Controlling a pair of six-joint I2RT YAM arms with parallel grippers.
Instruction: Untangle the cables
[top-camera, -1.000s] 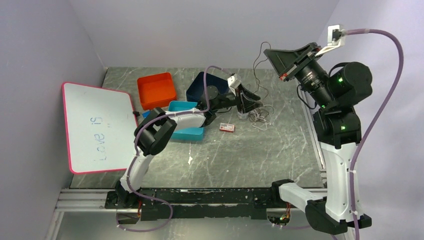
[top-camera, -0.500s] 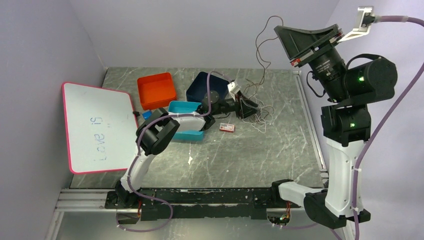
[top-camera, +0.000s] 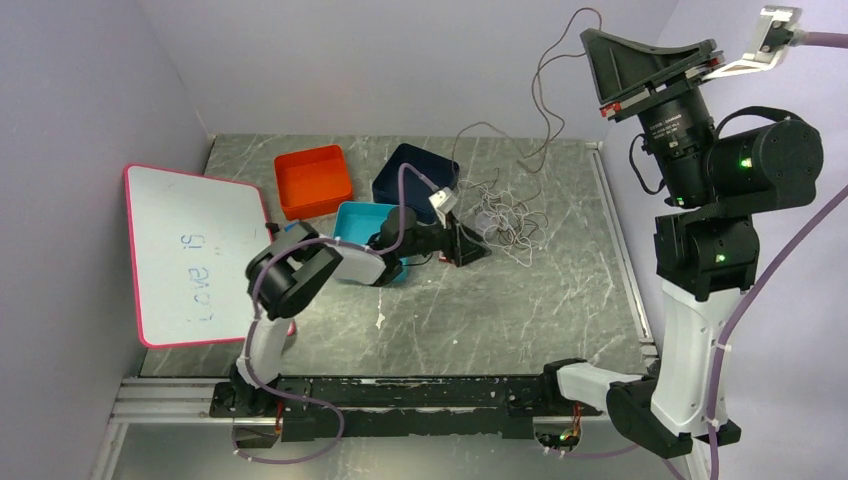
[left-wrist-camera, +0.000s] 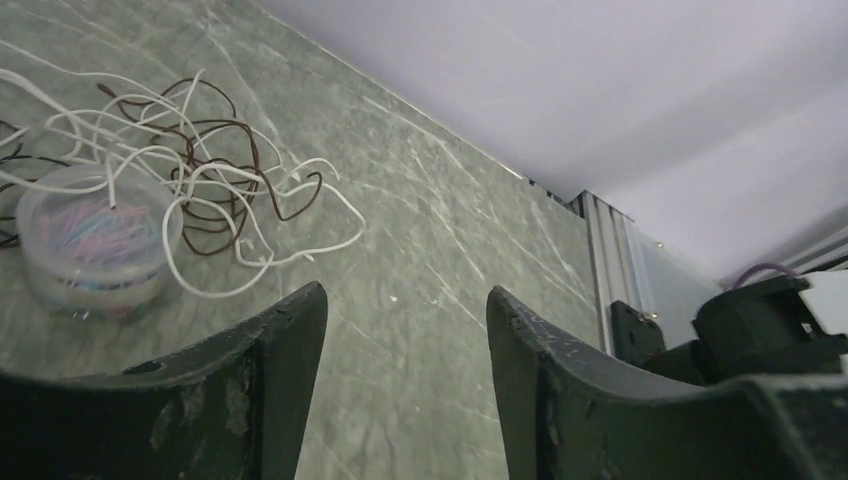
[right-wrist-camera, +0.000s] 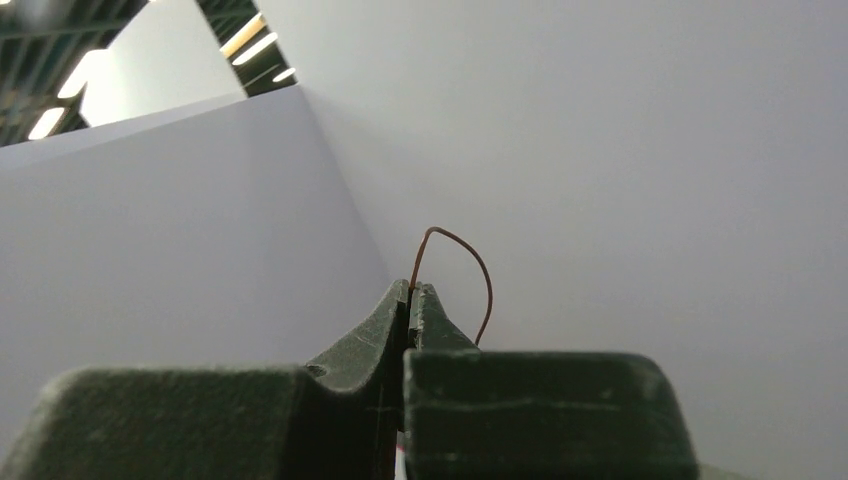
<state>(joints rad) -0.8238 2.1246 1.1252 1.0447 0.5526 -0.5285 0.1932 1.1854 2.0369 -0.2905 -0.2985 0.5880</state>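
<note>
At the left of the top view lies a whiteboard (top-camera: 195, 255). Right of it stand three bins: orange (top-camera: 313, 180), teal (top-camera: 358, 213) and navy (top-camera: 410, 168).

The left gripper (top-camera: 476, 248) sits low over the table (top-camera: 480, 320) at centre frame. Its jaws are apart with nothing between them, so it is released and pins nothing.

Just right of it, the cables (top-camera: 505, 218) lie in a loose white and brown heap on the table. In the left wrist view, several strands drape over and around a small clear tub (left-wrist-camera: 95, 245).

One brown cable (right-wrist-camera: 437, 230) rises out of the heap to the upper right of the frame. There the right gripper (top-camera: 592, 40) is clenched on it, high above the table, with a long strand looping out past the fingertips and hanging down.

The main risk is that nothing holds the heap down. If the brown cable is snagged in the white loops, more pull would probably lift the whole knot or tighten it. Strands over the tub could drag or tip it. The thin cable could also slip from the closed fingers under tension.
</note>
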